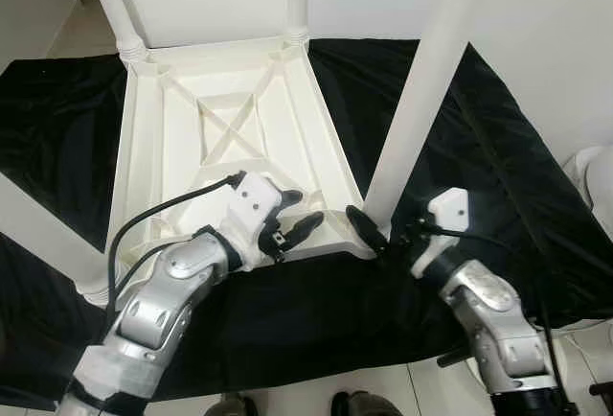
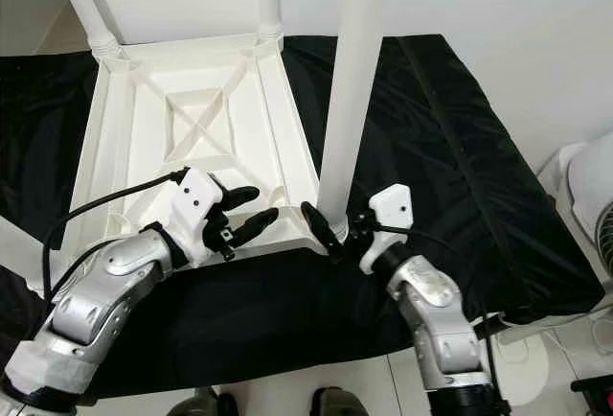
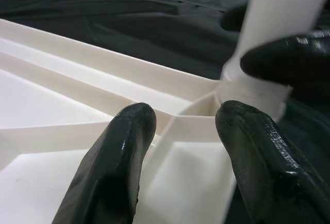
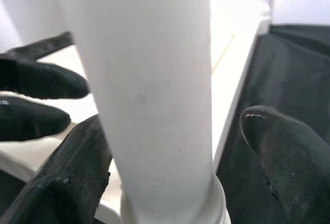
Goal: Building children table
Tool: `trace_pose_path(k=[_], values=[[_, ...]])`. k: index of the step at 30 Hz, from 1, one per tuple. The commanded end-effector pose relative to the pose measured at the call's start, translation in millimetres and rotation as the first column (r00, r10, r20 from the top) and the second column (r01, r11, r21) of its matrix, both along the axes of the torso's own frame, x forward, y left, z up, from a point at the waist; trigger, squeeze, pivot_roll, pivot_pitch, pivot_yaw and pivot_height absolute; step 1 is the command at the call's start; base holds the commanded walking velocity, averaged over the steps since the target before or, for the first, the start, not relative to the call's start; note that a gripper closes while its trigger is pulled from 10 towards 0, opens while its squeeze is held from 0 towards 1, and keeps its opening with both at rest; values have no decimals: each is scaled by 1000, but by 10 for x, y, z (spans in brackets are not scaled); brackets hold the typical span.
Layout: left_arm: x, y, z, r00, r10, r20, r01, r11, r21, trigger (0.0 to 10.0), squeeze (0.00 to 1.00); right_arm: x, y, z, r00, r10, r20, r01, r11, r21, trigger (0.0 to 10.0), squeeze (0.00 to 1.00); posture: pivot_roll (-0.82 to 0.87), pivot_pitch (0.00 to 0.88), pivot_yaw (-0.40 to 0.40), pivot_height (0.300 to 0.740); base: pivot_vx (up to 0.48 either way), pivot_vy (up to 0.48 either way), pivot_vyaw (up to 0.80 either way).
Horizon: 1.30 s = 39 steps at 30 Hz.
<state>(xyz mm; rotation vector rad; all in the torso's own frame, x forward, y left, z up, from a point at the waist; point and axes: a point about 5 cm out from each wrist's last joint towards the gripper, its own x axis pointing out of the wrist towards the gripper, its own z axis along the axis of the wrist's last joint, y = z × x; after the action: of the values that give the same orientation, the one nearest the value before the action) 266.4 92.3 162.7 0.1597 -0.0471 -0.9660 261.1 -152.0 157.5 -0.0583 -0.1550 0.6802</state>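
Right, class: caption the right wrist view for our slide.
Right tool straddles the white table leg seated in the upturned tabletop.

A black cloth (image 1: 498,157) is lying spread across the middle of the frame, wrinkling toward the right. A white wall (image 1: 556,13) is filling the upper right. Pale floor tiles (image 1: 383,392) are showing along the bottom edge, and a white round appliance (image 2: 584,205) is standing at the right edge. Even light is falling throughout.

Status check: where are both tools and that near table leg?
Right tool open around near leg. Left tool open over upturned tabletop. Nothing in the way.
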Motion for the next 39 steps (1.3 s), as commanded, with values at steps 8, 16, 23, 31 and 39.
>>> trace_pose_path(k=[8, 16, 23, 31, 39], values=[[-152, -35, 7, 983, -179, -28, 180, 984, 19, 10000, 0, 156, -26, -33, 985, 171, -21, -172, 979, -113, 0, 0, -104, 72, 56, 740, 0, 0, 0], [-141, -54, -3, 989, -147, -17, 147, 989, 11, 10000, 0, 240, -90, -81, 983, 175, -45, -179, 977, -114, 0, 0, -99, 72, 43, 740, 0, 0, 0], [-109, -53, -12, 994, -106, -20, 106, 994, -8, 10000, 0, 260, -33, -71, 999, 25, -30, -26, 999, -35, 10000, 0, -95, 89, 27, 740, 0, 0, 0], [-42, 6, 18, 999, -44, -5, 44, 999, -16, 10000, 0, 147, 127, -82, 980, -200, -21, 200, 980, 5, 10000, 0, -93, 104, 31, 740, 0, 0, 0], [-32, 84, 12, 1000, -20, -12, 20, 1000, -13, 10000, 0, 8, 310, -137, 903, -428, -50, 429, 903, 24, 10000, 0, -96, 105, 33, 740, 0, 0, 0]])
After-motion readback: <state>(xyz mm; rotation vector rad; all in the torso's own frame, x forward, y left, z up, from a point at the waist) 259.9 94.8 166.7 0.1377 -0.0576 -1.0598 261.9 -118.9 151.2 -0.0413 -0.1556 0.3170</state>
